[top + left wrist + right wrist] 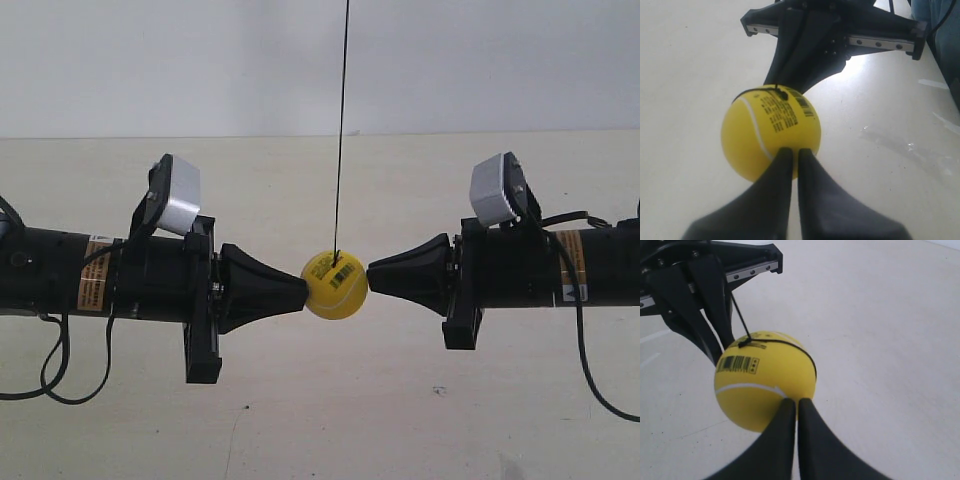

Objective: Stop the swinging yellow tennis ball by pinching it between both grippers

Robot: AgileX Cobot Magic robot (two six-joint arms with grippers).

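The yellow tennis ball (335, 285) hangs on a thin black string (343, 120) between two black cone-tipped grippers. The tip of the gripper at the exterior view's left (303, 290) touches one side of the ball. The tip of the gripper at the exterior view's right (370, 270) touches the opposite side. In the left wrist view my left gripper (795, 150) is shut, its tips pressed on the ball (765, 135). Behind it is the other gripper's cone (810, 55). My right gripper (796, 401) is shut too, against the ball (760, 385).
A pale flat surface (330, 420) lies below the arms and a white wall behind. Black cables droop from the arm at the exterior view's left (55, 370) and the one at its right (590, 370). A blue object (945, 40) shows at the left wrist view's edge.
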